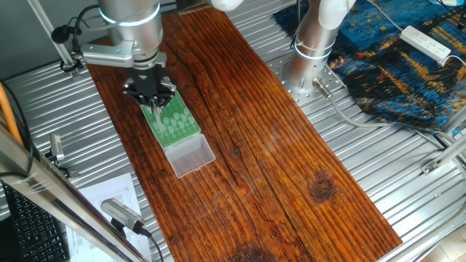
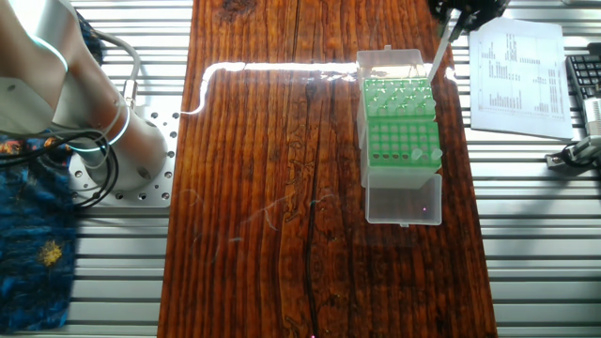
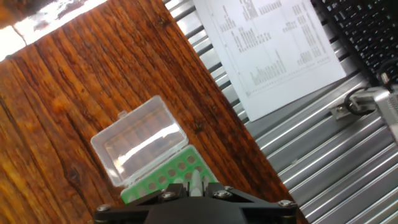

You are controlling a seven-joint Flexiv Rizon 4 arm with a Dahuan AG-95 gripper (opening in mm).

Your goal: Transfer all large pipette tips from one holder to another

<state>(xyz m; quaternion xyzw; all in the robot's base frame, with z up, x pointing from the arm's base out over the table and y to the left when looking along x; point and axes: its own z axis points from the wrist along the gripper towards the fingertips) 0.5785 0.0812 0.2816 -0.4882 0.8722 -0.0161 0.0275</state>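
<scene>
Dark wooden surface [image 2: 263, 188] carries the green rack [image 2: 402, 127], above whose far end the claw [image 1: 151, 98] hangs clamped on one large pipette tip [image 2: 439, 54], long axis slightly tilted, point toward the holes

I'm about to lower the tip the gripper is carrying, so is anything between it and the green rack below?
Nothing visible. The gripper holds one pipette tip above the far end of the green rack, with only air between them. The clear lid is swung open at the other end, out of the way.
</scene>
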